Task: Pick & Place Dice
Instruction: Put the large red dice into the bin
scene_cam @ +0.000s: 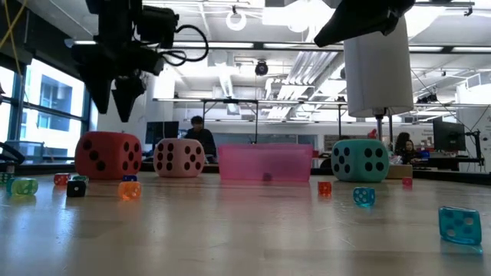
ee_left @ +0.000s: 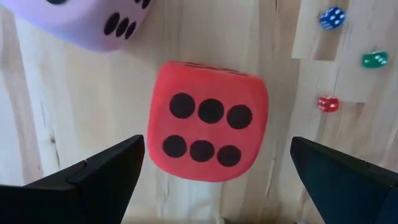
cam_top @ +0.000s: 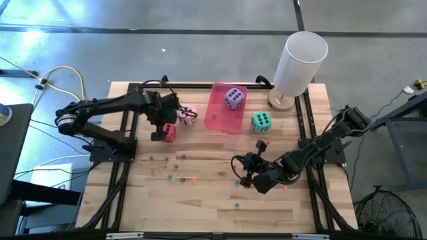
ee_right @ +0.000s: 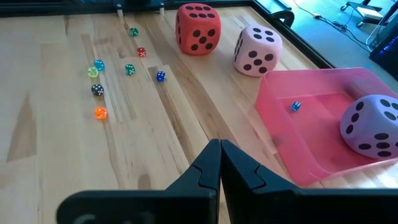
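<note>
Jaws of the left gripper (ee_left: 214, 171) gape wide above the red die (ee_left: 208, 129), untouched; right gripper (ee_right: 219, 163) closed, empty.

No legible text, labels, brands, numerals or signs anywhere.

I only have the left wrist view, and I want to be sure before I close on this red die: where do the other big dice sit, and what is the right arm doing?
Observer: The purple die already lies in the pink tray.
Operator: And the teal one?
Observer: The teal die sits on the table beside the tray, on the right arm's side.
Operator: Is the right arm clear of me?
Observer: Yes. The right gripper is shut and empty, high over the table, well away from the red die under your open left gripper.
</note>
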You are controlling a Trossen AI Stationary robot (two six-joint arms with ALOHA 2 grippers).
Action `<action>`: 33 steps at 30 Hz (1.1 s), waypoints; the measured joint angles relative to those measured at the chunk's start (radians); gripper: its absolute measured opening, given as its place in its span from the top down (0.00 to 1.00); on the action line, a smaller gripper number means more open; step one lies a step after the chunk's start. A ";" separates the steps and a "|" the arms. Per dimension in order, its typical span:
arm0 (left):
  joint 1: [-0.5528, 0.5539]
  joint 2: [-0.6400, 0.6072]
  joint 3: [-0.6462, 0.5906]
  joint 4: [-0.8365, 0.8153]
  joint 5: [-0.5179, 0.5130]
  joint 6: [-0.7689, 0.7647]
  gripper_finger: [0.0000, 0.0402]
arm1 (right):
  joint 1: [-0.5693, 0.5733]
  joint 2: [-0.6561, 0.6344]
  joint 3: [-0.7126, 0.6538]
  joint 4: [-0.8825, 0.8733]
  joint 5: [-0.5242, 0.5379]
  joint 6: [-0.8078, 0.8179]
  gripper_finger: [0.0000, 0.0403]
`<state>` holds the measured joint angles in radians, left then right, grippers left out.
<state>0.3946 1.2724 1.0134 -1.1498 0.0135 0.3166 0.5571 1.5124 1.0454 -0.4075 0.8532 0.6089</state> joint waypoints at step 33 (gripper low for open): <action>0.000 -0.004 -0.140 0.154 -0.029 0.008 0.01 | -0.001 0.001 0.000 0.000 0.000 0.000 1.00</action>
<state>0.3946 1.2686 0.8730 -0.9958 -0.0155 0.3244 0.5564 1.5131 1.0454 -0.4072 0.8528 0.6090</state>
